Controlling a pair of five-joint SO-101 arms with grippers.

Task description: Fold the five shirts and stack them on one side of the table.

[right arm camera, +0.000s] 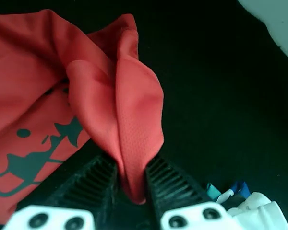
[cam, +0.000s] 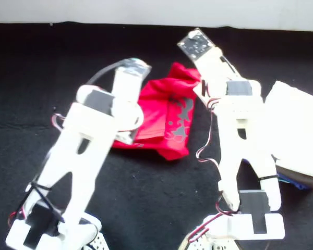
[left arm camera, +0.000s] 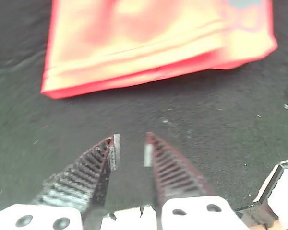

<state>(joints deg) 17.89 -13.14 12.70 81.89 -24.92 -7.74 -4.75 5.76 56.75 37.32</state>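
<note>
Pinching a raised fold of the red shirt (cam: 167, 122), which lies mid-way across the surface (cam: 146, 208), the right gripper (right arm camera: 132, 170) should carry it over low and evenly. The left gripper (left arm camera: 130, 149), narrowly parted and empty, hovers near the shirt's edge and could pin it.

Black cloth (cam: 156, 208) over the whole table (cam: 36, 57), matte and finely grained, with faint ripples toward one side. Dotted here and there with pale specks (left arm camera: 286, 107) of lint, plain in the left wrist view. Ends at a nearly straight far edge, met there by a pale grey band (cam: 146, 10) running the full width; wall or floor, hard to tell. A similar pale patch (right arm camera: 278, 19) past the cloth's edge in the right wrist view. Lit brightly and evenly from above, with only soft, short shadows on the cloth.
</note>
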